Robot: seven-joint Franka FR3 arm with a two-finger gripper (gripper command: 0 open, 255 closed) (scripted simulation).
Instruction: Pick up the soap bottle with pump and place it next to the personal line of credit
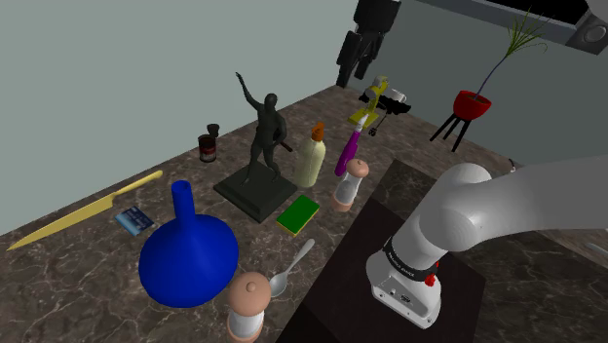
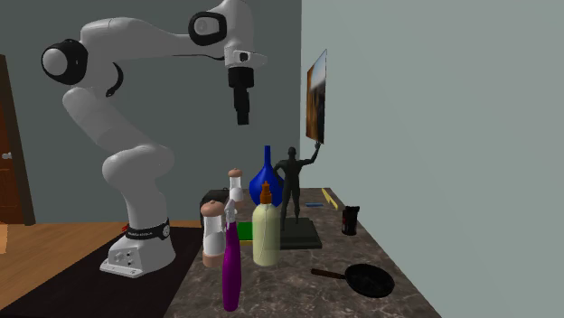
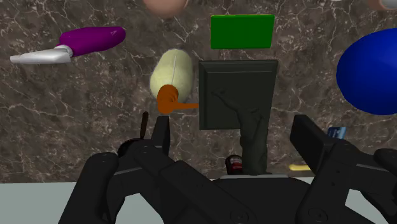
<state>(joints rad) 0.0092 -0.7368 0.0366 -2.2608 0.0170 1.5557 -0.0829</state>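
Note:
The soap bottle point(image 1: 311, 158) is cream with an orange pump and stands upright on the dark marble counter, beside the statue's base. It also shows in the second exterior view point(image 2: 265, 231) and below the hand in the wrist view point(image 3: 172, 73). A flat green card-like slab point(image 1: 298, 214) lies near the stand, and a small blue card point(image 1: 133, 220) lies by the blue vase. I cannot tell which of them is the credit item. My gripper point(image 2: 244, 117) hangs high above the bottle and statue, open and empty point(image 3: 235, 137), and shows at the shoulder view's top point(image 1: 353, 70).
Crowding the counter are a dark statue point(image 1: 261, 146) on a square base, a blue vase point(image 1: 188, 255), a purple bottle point(image 1: 348, 154), two mills point(image 1: 349, 185) point(image 1: 247, 307), a spoon point(image 1: 290, 268), a yellow knife point(image 1: 83, 209), a dark jar point(image 1: 208, 146) and a black pan point(image 2: 361, 278).

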